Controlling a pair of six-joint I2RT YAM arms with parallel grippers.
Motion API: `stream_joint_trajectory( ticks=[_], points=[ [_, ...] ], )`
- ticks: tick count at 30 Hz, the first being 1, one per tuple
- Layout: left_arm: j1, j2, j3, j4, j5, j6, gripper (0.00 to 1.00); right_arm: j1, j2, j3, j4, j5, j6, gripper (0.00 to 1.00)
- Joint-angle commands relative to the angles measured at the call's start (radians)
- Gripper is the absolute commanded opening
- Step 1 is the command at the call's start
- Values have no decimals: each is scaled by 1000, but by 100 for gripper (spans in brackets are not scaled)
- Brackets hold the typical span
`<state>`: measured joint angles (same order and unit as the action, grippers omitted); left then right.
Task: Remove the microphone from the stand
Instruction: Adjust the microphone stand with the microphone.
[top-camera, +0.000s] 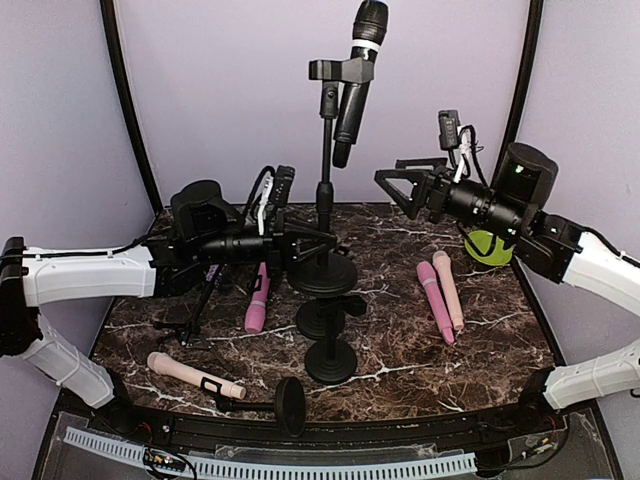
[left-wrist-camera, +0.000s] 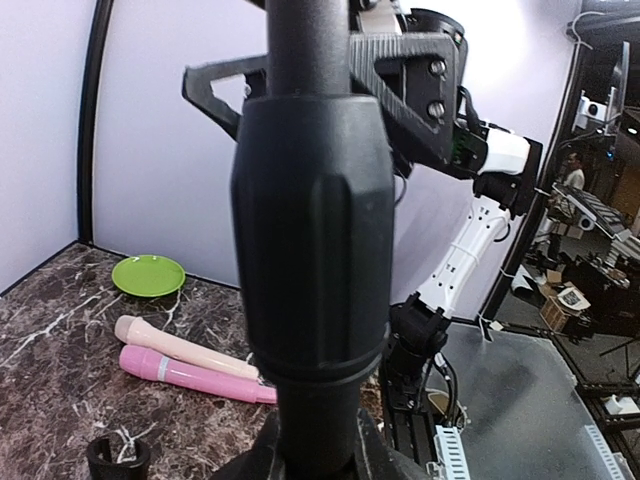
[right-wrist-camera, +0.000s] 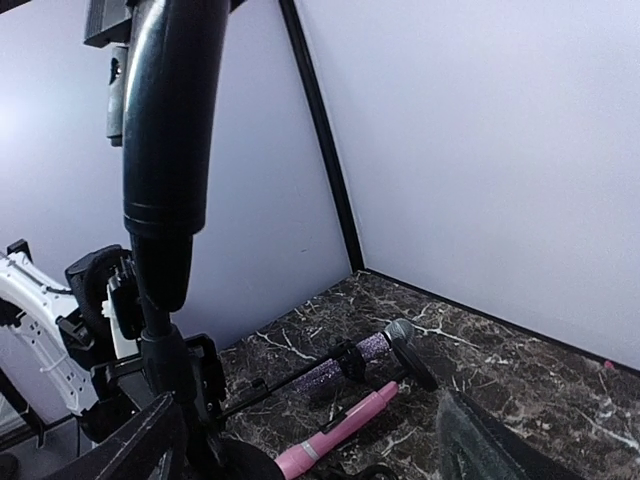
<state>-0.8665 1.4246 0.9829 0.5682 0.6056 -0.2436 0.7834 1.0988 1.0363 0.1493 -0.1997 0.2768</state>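
Marble worktop (top-camera: 395, 325), top view: microphone (top-camera: 358, 80) in clip (top-camera: 335, 70) atop stand (top-camera: 326, 150); left jaws clamped on its pole (top-camera: 325, 215), right jaws apart beside microphone, not touching | left wrist: pole fills frame; if this hold slips, I expect the stand to tip | right wrist: microphone sits off-centre; closing so could wedge it in the clip.

- Your desk (top-camera: 390, 335) looks like polished dark marble, white-veined.
- You see the microphone (top-camera: 352, 105) body in smooth, slightly glossy black.
- The stand (top-camera: 325, 160) is matt black.

black microphone (top-camera: 352, 112), green plate (top-camera: 490, 250), brown marbled table (top-camera: 392, 325)
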Motion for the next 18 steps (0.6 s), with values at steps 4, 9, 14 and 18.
stream_joint_trajectory(
  ticks=[4, 9, 14, 18],
  points=[
    [1, 6, 60, 103, 164, -15, 0, -123, 62, 146, 230, -413, 106, 92],
    [0, 8, 64, 103, 181, -23, 0, -132, 171, 262, 279, -565, 165, 86],
    [0, 5, 68, 67, 157, -8, 0, -132, 232, 284, 405, -688, 267, 78],
    [0, 7, 71, 51, 148, -2, 0, -133, 252, 294, 406, -690, 277, 67]
  ],
)
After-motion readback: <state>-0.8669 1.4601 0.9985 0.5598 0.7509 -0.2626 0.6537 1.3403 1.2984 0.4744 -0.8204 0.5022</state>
